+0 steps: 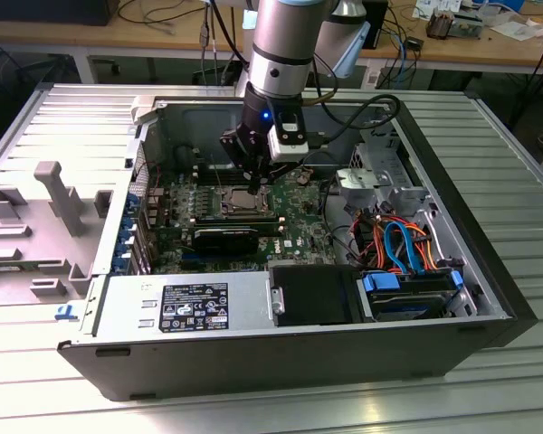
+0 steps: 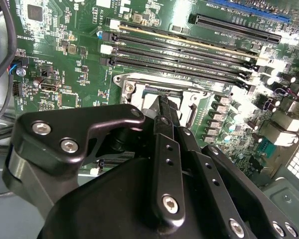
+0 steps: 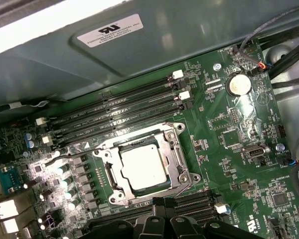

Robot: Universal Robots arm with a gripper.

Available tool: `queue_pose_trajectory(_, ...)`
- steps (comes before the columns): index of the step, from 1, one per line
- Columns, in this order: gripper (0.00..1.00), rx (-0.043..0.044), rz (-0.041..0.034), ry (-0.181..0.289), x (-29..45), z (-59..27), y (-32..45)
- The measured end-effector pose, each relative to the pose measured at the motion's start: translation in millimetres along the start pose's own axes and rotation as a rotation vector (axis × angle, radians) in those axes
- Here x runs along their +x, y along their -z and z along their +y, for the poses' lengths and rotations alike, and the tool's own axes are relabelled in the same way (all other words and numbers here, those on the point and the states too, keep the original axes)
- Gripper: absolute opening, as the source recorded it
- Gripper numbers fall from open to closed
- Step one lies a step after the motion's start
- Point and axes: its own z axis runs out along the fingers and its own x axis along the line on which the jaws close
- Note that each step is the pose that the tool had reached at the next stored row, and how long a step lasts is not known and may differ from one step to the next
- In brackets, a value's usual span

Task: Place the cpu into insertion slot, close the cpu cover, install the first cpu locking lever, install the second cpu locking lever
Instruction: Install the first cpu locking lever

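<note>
Cpu (image 3: 143, 168) seated in insertion slot (image 3: 182, 174); gripper (image 2: 164, 107) above, clenched, empty.

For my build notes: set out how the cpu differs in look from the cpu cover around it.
The cpu is a solid, pale silvery square; the cpu cover is a thin metal frame with a large open window. The cpu fills the middle, while the cpu cover runs round its edges and reaches out to the corner screws. Both are metallic, lie flat and sit on the insertion slot.

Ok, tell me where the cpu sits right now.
In the first wrist view the cpu lies in the insertion slot on the green board, beside the long black memory slots.
</note>
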Motion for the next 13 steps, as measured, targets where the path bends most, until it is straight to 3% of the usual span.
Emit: queue_pose_trajectory(13, 0.11, 0.0008, -0.001, 0.009, 0.0, 0.0, 0.0)
